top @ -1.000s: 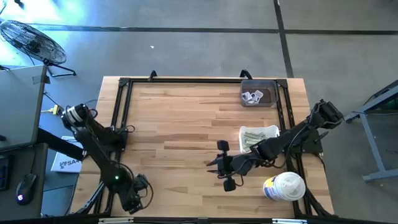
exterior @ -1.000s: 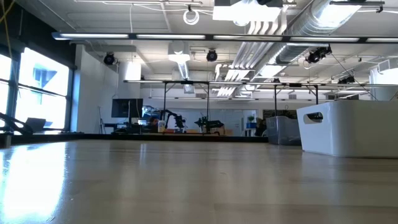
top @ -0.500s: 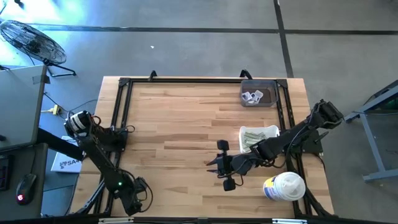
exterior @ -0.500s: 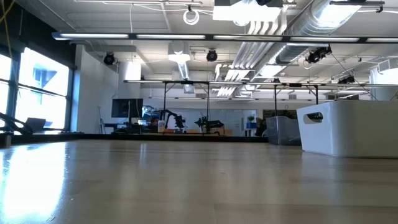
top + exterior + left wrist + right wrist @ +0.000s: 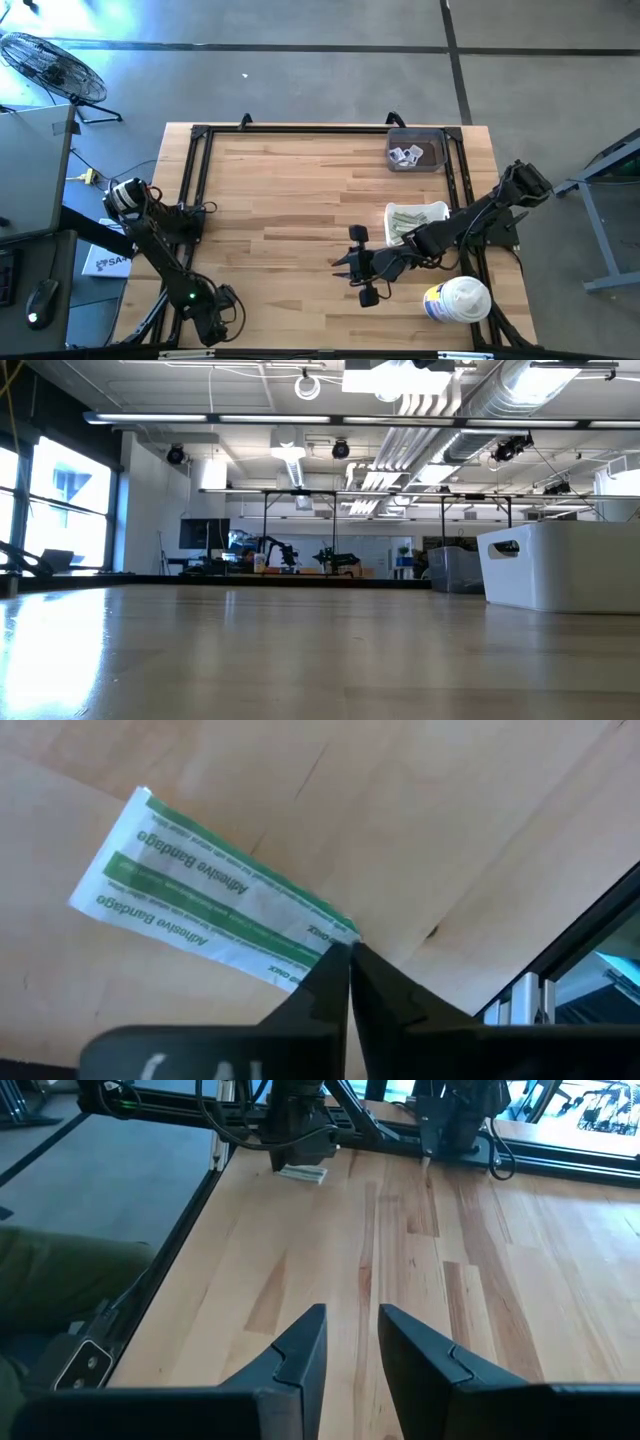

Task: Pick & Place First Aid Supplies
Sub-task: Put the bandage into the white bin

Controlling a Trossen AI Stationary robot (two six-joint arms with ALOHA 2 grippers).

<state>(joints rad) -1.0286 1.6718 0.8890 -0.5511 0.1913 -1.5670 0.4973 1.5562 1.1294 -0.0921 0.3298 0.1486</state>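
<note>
Two fingers (image 5: 312, 992) of the left gripper (image 5: 349, 952) are pressed together with no gap showing between them. Their tips meet right at one corner of a bandage packet (image 5: 200, 890). We cannot tell whether that corner is actually pinched or merely touched. The packet, a pale wrapper with green print, fans away from the tips and lies flat on the counter (image 5: 450, 840). A dark frame rail (image 5: 590, 940) runs close by on the other side of the fingers.

We judge the main risk to be a grip that is too slight. A hold on one corner only could let the thin wrapper slide out on lifting, or swing and fold in transit. Should the tips have closed beside the corner, the lift would come up with nothing. The print suggests two strips side by side; if so, one could peel off and drop.

The right gripper (image 5: 350, 1342) hangs above bare wood mid-counter, its fingers a narrow way apart and holding nothing. It sits between the left gripper and the containers, so a carry across risks contact between the arms.

Right beside its arm lie a white tray (image 5: 438, 209) of strip wrappers (image 5: 408, 220) and, farther off, a dark bin (image 5: 430, 150) with square sachets (image 5: 405, 154). A white tub (image 5: 458, 300) stands near the tray and could be knocked.
</note>
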